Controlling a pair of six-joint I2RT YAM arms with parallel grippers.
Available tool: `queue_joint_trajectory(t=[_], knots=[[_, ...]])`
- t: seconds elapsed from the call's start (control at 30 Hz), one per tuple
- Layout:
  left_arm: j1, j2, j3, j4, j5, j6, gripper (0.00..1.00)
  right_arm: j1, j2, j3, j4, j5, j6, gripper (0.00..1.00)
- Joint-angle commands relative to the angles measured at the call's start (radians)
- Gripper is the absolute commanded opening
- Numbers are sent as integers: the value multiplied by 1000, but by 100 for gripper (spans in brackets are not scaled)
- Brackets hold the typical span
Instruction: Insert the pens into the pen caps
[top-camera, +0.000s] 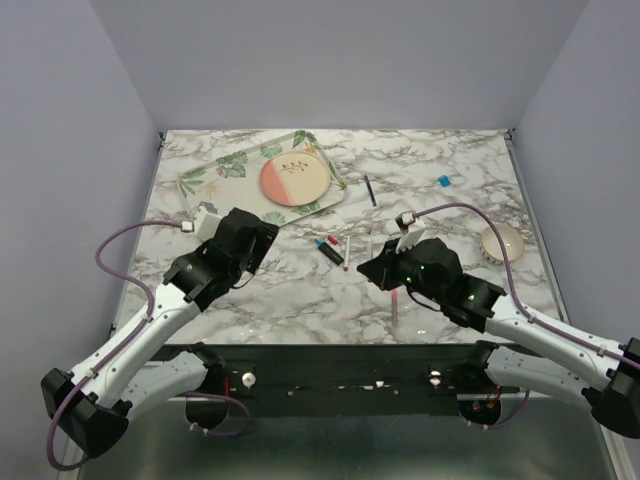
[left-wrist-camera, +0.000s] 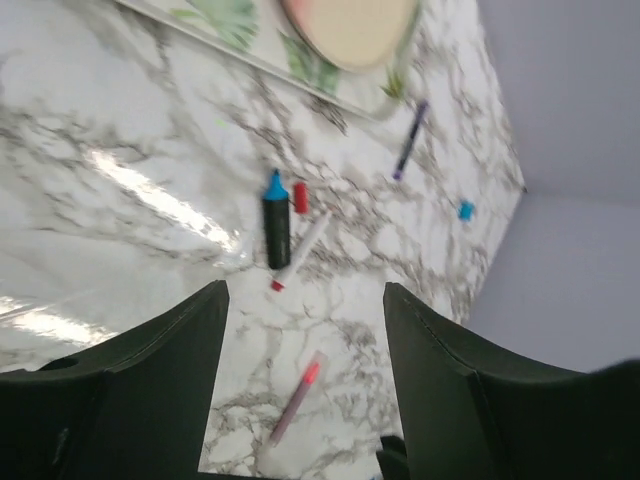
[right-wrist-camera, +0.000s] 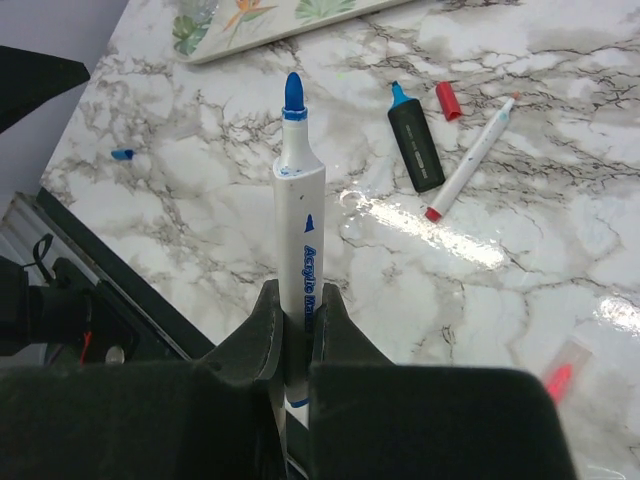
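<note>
Grey walls close in a white marble table (top-camera: 300, 300), and on its far left sits a leaf-printed tray (top-camera: 215, 172) carrying a pink-and-cream plate (top-camera: 295, 180). Over the near middle the left gripper (left-wrist-camera: 303, 300) hangs with its fingers spread wide and nothing between them. The right gripper (right-wrist-camera: 298, 312) is pinched on the barrel of a white blue-tipped marker (right-wrist-camera: 297, 190), whose bare tip points away from the wrist. Loose on the table lie a chunky dark marker (right-wrist-camera: 415, 148) with its blue tip uncovered, a white red-tipped pen (right-wrist-camera: 468, 170) just beside it, a thin navy pen (top-camera: 370, 190) nearer the tray, and a pink-and-white pen (top-camera: 394, 305) close to the near edge. Whether that last one is capped is too blurred to tell. A red cap (right-wrist-camera: 449, 100) lies just beside the dark marker's tip, and a bright blue cap (top-camera: 443, 181) lies well apart toward the far right. A small blue piece (right-wrist-camera: 122, 154), probably another cap, sits near the front edge. By my reading no pen has been joined to a cap yet: one pen is in hand, and all the capping is left to do.
</note>
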Motion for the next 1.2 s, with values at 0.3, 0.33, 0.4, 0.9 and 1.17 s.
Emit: queue_joint_trajectory(t=[0.3,0.33,0.4,0.9,1.17], knots=[[352,222,242,-707,-152,-331,68,-3,-171,-157,70,-82,57,1],[369,239,245,-712,-149,-320,68,-3,-188,-186,70,-71,61,1],[412,283,261,-753,-152,-341,68,-3,-224,-211,102,-57,75,1],[561,341,129,-696,-229,-596,67,-3,-188,-92,-120,-125,68,1],[565,397,86,-677,-272,-749,66,-3,-183,74,-291,-13,-17,1]])
